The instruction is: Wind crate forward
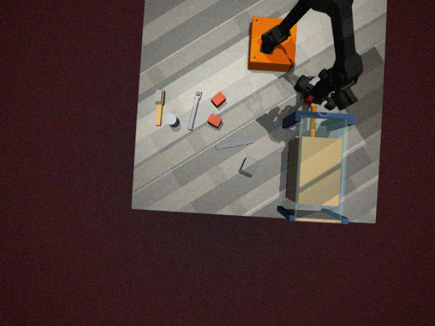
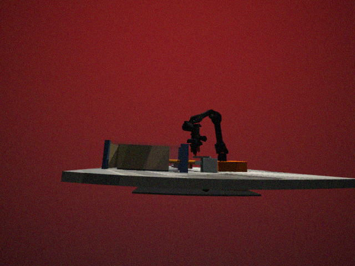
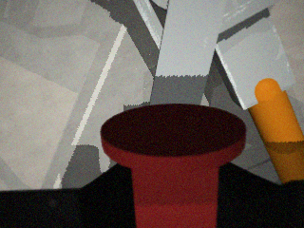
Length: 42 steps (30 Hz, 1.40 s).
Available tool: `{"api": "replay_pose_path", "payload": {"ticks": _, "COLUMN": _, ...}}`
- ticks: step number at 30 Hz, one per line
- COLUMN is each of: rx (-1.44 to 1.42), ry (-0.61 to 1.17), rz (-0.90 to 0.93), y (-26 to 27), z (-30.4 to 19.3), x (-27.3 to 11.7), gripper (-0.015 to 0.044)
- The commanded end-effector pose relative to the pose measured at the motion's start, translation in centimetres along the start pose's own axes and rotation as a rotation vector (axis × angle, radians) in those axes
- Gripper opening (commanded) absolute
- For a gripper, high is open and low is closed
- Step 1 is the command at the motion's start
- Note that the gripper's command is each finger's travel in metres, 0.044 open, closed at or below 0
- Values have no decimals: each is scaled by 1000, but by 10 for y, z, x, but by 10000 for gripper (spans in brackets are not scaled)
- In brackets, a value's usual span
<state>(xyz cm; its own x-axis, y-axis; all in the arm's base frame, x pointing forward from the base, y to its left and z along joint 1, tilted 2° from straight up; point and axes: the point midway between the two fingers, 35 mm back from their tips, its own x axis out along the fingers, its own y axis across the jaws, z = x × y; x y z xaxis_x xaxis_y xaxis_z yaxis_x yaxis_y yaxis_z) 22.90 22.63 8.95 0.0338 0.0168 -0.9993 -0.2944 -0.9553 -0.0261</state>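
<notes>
The tan crate [image 1: 319, 172] [image 2: 143, 157] sits flat inside the clear-panelled cubby, its front a gap back from the blue frame [image 1: 329, 115] [image 2: 185, 158] at the mouth. An orange strap [image 1: 312, 122] [image 3: 280, 123] runs from the crate's front through the frame to the grey winch [image 2: 209, 165] [image 3: 258, 57]. My gripper [image 1: 308, 100] [image 2: 196, 152] [image 3: 167, 157] is shut on the red knob [image 3: 173, 142] of the winch handle. The handle's grey arm [image 3: 190, 47] [image 2: 201, 157] reaches over the top of the winch. The key and hole are hidden.
An orange block [image 1: 268, 42] [image 2: 232, 165] stands under the arm's base. Away to the cubby's side lie two red blocks [image 1: 218, 99] [image 1: 214, 120], a grey wrench-like bar [image 1: 194, 111], a grey cylinder [image 1: 171, 119], an orange-handled tool [image 1: 159, 113] and a thin grey strip [image 1: 234, 144].
</notes>
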Motion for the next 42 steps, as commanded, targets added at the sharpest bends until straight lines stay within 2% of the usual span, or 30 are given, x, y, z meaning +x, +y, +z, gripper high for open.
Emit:
{"api": "replay_pose_path", "payload": {"ticks": 1, "rx": -2, "ry": -4, "rz": -33, "y": -17, "z": 1, "x": -2, "gripper": 0}}
{"api": "replay_pose_path", "payload": {"ticks": 42, "rx": -2, "ry": -5, "rz": -37, "y": -68, "z": 13, "x": -5, "gripper": 0}}
